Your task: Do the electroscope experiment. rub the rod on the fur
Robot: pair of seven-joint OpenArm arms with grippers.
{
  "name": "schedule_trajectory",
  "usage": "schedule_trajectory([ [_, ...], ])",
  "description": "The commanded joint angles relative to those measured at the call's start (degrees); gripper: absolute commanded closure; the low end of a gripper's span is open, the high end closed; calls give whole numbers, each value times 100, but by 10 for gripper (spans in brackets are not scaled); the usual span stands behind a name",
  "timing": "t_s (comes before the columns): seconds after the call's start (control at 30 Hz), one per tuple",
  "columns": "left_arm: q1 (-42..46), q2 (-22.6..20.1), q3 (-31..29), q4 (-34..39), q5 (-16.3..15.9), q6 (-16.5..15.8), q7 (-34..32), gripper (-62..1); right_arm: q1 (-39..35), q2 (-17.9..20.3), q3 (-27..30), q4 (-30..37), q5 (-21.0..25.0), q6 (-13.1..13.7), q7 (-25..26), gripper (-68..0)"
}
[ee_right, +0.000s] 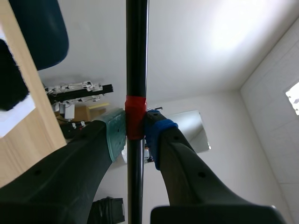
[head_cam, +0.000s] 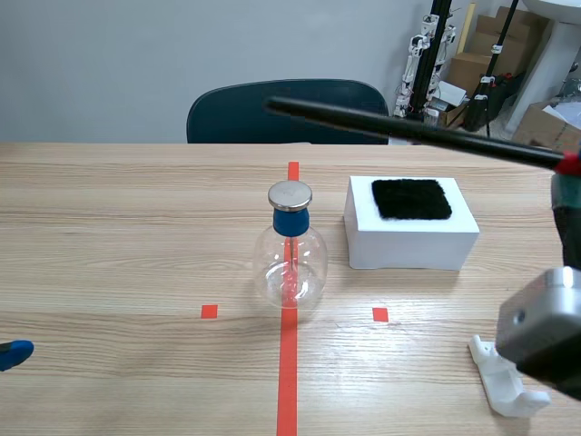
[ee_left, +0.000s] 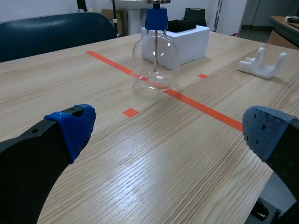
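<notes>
The rod (head_cam: 408,132) held aloft
At the frame's upper right, above the fur (head_cam: 411,198), the right gripper (ee_right: 135,130) clamps it; the left gripper (ee_left: 170,133) is spread wide.

The scene camera sits between my two arms, raised over the near edge of the table (head_cam: 109,227). It faces forward and down across the table to the chair (head_cam: 236,113) and wall (head_cam: 136,54). The glass flask (head_cam: 290,263) stands mid-picture, with the white box (head_cam: 410,238) and fur (head_cam: 411,198) beside it.

My left wrist camera rides low and close over the wood. It looks slantwise from the left, past my left gripper (ee_left: 173,126), at that same flask, box and white stand (ee_left: 262,65).

My right wrist camera tips upward, hard against the rod (ee_right: 137,56) in my right gripper (ee_right: 135,133), and faces the ceiling (ee_right: 210,46). It shares rod, fur, chair and table.
</notes>
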Motion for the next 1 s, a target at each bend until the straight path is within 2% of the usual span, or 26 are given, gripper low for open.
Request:
schedule_trajectory([
  [0.0, -15, -35, -22, 87, -74, -4, -120, -623, -50, -50, 39, 35, 37, -367, 146, -24],
  [0.13, -15, -35, -22, 87, -74, -4, -120, -623, -352, -328, 76, 35, 0, -367, 463, -24],
  [0.23, -15, -35, -22, 87, -74, -4, -120, -623, -485, -356, 74, 33, -68, -367, 514, -24],
  [0.47, -15, -35, -22, 87, -74, -4, -120, -623, -584, -356, 37, 33, -68, -264, 1014, -24],
  [0.97, -15, -35, -22, 87, -74, -4, -120, -623, -584, -358, -164, 33, -63, -245, 1029, -24],
])
